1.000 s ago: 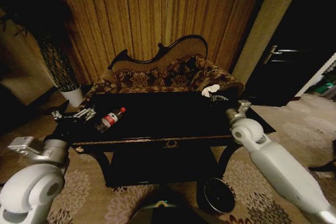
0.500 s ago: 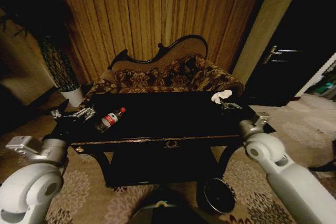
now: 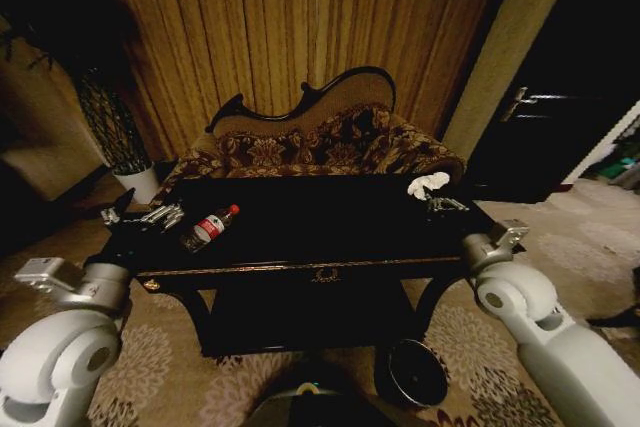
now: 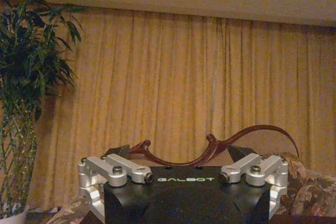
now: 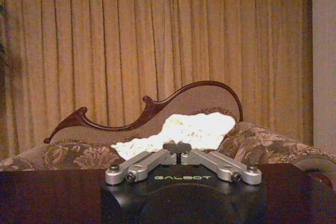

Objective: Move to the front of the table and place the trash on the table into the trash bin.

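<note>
Head view shows the trash in two places, on and above the black surface (image 3: 330, 219) of the console table. A clear bottle (image 3: 209, 227) with a red cap and red-white label lies on its side near the table's left end, cap pointing toward the sofa. A crumpled white paper scrap (image 3: 427, 184) sits above the table's right rear part, pinched in the right gripper (image 3: 436, 199). In the right wrist view the right gripper (image 5: 177, 147) has its fingertips brought together on the lower edge of that paper scrap (image 5: 181, 131), with the linkage bars folded inward; the paper stands above the tabletop (image 5: 47, 192) rather than lying on it.

The left gripper (image 3: 140, 217) hovers at the table's left end, just beside the bottle and apart from it. In the left wrist view its metal finger links (image 4: 110, 171) are spread wide to either side of the black body; the fingertips are wide apart, and nothing sits between the links, so it is open and holds nothing.

The trash bin (image 3: 417, 373), a round dark bucket, stands on the patterned carpet (image 3: 180, 377) below the table's front right corner, near the right front leg and far lower than the tabletop.

Behind the table runs the floral sofa (image 3: 320, 142) with its curved dark frame, backed by golden curtains (image 3: 290, 27). A plant (image 3: 105, 117) in a white pot stands beyond the table's left end, and a dark door (image 3: 560, 107) beyond its right end.
</note>
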`<state>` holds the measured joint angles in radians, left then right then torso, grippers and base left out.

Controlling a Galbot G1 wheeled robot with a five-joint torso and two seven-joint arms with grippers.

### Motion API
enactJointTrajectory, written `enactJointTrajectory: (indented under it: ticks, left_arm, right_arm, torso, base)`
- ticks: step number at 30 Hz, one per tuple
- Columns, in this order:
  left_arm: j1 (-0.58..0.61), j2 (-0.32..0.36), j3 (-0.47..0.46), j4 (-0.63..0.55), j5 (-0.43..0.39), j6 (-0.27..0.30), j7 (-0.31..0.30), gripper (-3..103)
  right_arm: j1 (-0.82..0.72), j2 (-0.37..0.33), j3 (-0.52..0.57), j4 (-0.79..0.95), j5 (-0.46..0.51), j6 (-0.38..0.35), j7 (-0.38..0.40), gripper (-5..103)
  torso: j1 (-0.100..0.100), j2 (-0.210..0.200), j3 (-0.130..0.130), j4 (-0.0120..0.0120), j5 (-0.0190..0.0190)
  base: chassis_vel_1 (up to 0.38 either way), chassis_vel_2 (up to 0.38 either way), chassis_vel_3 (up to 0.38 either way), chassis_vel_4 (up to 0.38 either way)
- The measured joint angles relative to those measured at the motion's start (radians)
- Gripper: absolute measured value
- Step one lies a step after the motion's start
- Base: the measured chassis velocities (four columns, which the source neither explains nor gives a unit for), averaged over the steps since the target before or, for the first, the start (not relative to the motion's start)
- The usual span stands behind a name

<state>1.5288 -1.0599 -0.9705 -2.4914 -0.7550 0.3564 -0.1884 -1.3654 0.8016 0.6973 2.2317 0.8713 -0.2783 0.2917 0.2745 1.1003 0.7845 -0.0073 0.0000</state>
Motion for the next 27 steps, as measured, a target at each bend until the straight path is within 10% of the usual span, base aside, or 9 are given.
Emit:
enactJointTrajectory:
  ticks: [27]
  left_arm:
    - [-0.009, -0.002, 0.017, 0.001, 0.002, 0.0, 0.01, 100]
  right_arm:
    - [-0.073, 0.03, 0.038, 0.017, -0.034, -0.001, 0.002, 0]
  torso:
    - [0.0, 0.0, 0.0, 0.0, 0.0]
  base:
    - [0.061, -0.062, -0.057, 0.059]
